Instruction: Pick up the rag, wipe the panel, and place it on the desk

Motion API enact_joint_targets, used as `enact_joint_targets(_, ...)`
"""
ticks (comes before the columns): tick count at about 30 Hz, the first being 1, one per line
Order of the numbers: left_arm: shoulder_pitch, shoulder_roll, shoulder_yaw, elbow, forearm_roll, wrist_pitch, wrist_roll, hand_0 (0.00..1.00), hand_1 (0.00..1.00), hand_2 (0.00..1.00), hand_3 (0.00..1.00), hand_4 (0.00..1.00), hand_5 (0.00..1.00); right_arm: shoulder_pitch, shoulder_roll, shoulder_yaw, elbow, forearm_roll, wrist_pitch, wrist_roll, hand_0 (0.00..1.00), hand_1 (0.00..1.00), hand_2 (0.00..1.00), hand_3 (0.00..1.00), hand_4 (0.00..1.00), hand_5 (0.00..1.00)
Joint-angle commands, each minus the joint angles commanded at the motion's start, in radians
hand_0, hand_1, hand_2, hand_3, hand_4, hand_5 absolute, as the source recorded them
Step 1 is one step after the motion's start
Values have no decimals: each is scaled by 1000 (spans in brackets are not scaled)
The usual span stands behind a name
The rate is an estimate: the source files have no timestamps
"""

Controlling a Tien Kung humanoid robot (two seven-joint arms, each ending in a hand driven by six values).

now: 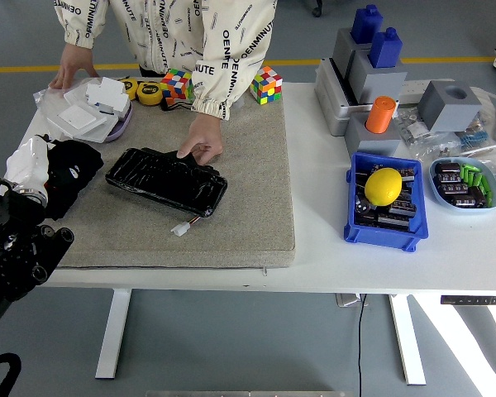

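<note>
Gripping black rag (70, 169): left hand (26, 162), at mat's (240, 186) left edge beside panel (167, 180); person's hand (200, 141) on panel.

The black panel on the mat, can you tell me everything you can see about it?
The black panel is a long, flat, glossy piece with rounded corners, probably plastic, catching light on its surface. It lies flat and slanted on the grey mat. A thin wire runs from its near edge to a small white plug. A person's hand presses on its far edge. The black rag sits just off its left end, at the robot's left hand.
</note>
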Motion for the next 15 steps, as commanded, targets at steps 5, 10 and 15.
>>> enact_joint_targets(5,9,3,9,-29,1,-37,71,504,659,654,663,906,75,-2,0,6,-1,-5,1,-1,547,558,493,523,887,349)
enact_joint_targets(10,16,5,0,-57,11,-59,113,692,836,891,898,972,203,-3,1,2,0,-3,1,-1,547,560,493,523,888,348)
enact_joint_targets(15,33,12,-11,-112,3,-83,148,729,895,963,981,991,252,-3,1,3,0,-2,2,-1,546,558,492,523,888,349)
